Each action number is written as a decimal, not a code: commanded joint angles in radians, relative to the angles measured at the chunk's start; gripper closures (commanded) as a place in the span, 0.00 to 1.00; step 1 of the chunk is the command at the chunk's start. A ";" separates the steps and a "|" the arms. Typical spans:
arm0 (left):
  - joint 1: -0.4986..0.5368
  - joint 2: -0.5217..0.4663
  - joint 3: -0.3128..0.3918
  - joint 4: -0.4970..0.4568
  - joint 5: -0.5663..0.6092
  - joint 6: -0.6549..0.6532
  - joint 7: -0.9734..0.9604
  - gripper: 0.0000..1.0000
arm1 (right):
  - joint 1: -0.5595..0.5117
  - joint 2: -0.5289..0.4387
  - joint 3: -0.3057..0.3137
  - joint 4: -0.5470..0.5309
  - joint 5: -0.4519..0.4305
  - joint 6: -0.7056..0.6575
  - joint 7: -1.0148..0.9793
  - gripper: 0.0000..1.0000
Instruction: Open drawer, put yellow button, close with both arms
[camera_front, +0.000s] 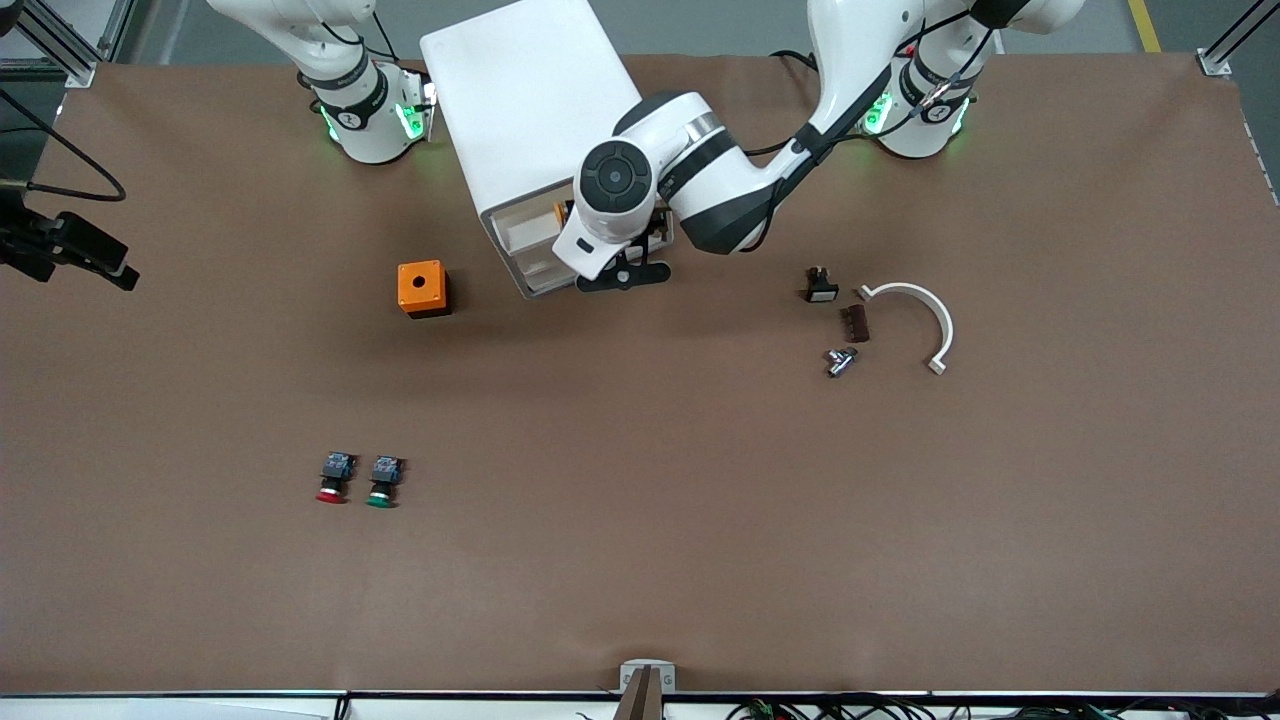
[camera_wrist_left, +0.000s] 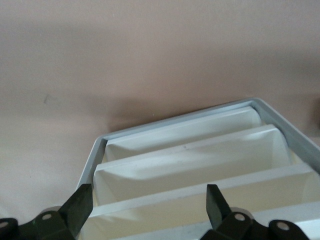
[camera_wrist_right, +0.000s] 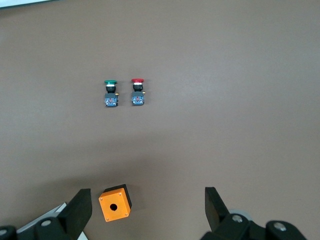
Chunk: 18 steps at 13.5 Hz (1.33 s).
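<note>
While the brown matte table (camera_front: 700, 520) lies mostly bare, the smooth white rounded cabinet (camera_front: 525, 100) stands by the bases, its top drawer (camera_front: 530, 232) pulled out; an orange glint inside may be the yellow button (camera_front: 562, 212). Left gripper (camera_wrist_left: 150, 206) hangs spread over the drawer fronts. Right gripper (camera_wrist_right: 147, 207) waits spread above the orange box (camera_front: 423, 288).

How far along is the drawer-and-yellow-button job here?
Done: the drawer looks pulled out, and an orange-yellow bit at its edge is probably the yellow button. In hand: the left gripper hangs open over the drawer's front; the right gripper waits open, high over the table. Left: closing the drawer with both arms.
</note>
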 joint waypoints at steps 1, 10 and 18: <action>-0.005 -0.005 -0.023 -0.020 -0.024 0.004 -0.034 0.00 | -0.002 -0.028 0.004 -0.008 -0.002 -0.012 -0.011 0.00; 0.020 -0.019 0.009 0.030 0.138 -0.059 -0.123 0.00 | -0.001 -0.022 0.007 0.020 0.000 -0.037 -0.006 0.00; 0.354 -0.107 0.007 0.064 0.401 -0.059 -0.092 0.00 | 0.024 -0.022 -0.002 0.021 -0.006 -0.029 -0.011 0.00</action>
